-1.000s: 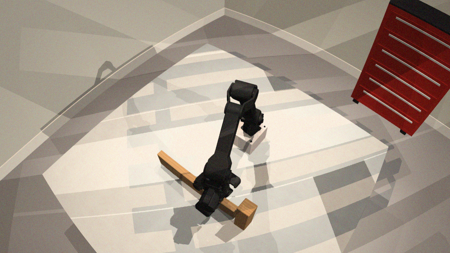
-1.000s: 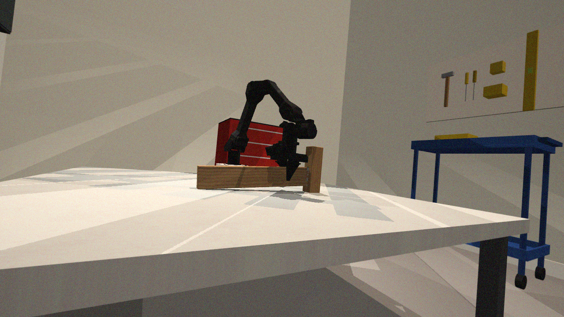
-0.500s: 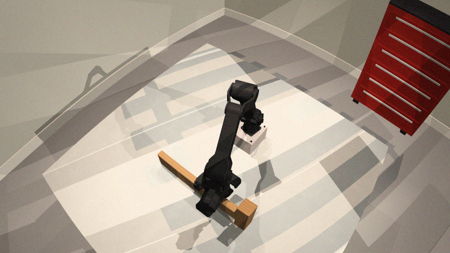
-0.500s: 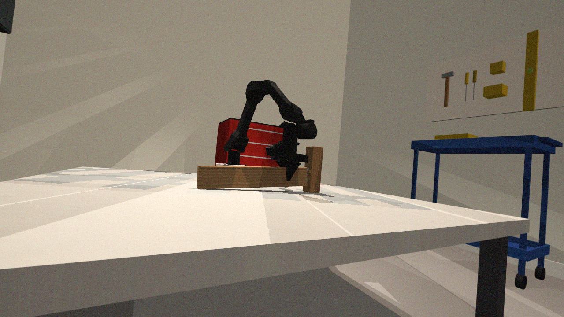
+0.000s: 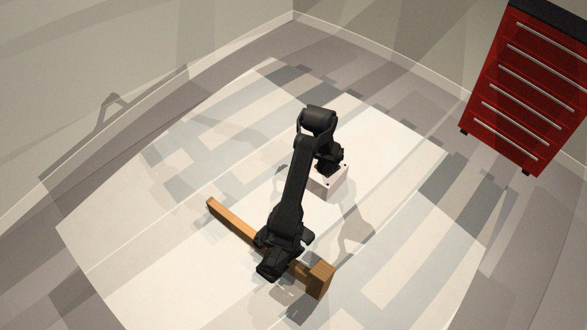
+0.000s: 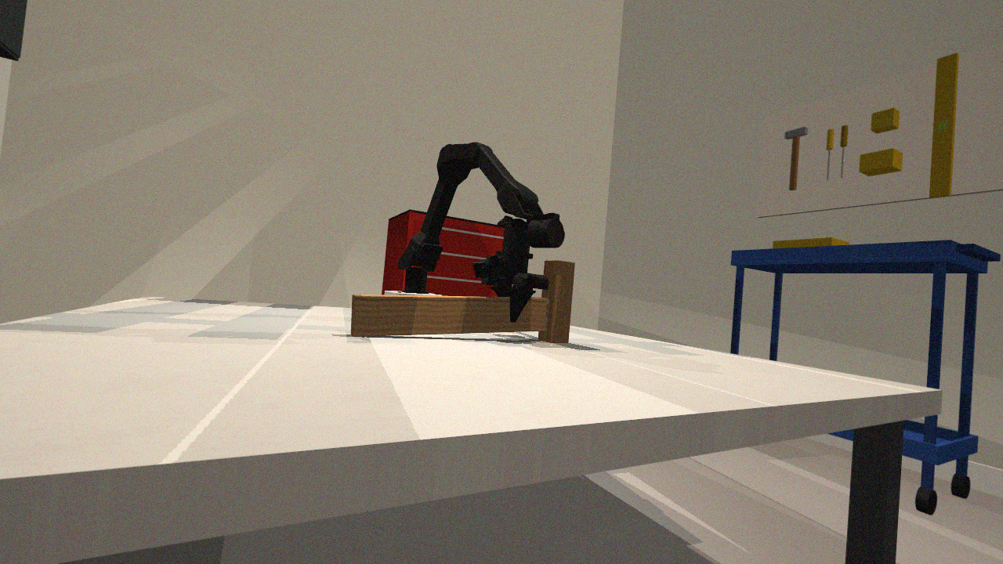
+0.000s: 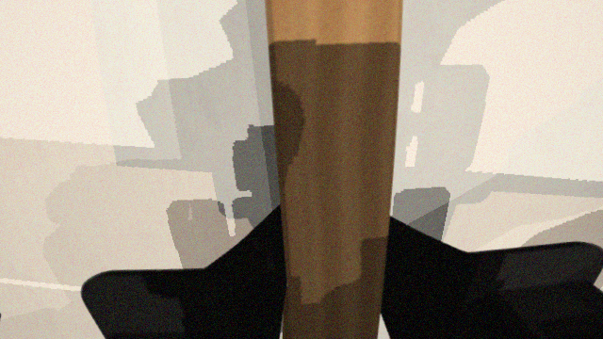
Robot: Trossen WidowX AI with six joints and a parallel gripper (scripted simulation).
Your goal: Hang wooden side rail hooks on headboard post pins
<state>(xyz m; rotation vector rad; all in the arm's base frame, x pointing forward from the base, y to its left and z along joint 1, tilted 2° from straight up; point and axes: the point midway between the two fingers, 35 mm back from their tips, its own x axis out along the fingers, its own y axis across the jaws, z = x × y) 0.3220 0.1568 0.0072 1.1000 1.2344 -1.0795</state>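
Observation:
The wooden side rail (image 5: 233, 222) (image 6: 434, 315) (image 7: 336, 155) runs across the table to the headboard post (image 5: 319, 282) (image 6: 559, 301), which stands upright. In the exterior view the rail's left, far end is down at the table top. Its post end is slightly raised, with a thin shadow below, and meets the post's side with no visible gap. My gripper (image 6: 520, 305) (image 7: 319, 208) is shut on the rail from above, close to the post, one finger on each side. The hooks, the pins and the slot are hidden, so I cannot tell whether the hooks sit on the pins.
The arm's pale base block (image 5: 328, 185) stands behind the rail. The table (image 6: 490, 452) has a front edge in the exterior view. A red drawer cabinet (image 5: 521, 88) (image 6: 401, 245) and a blue cart (image 6: 841, 258) stand beyond the table.

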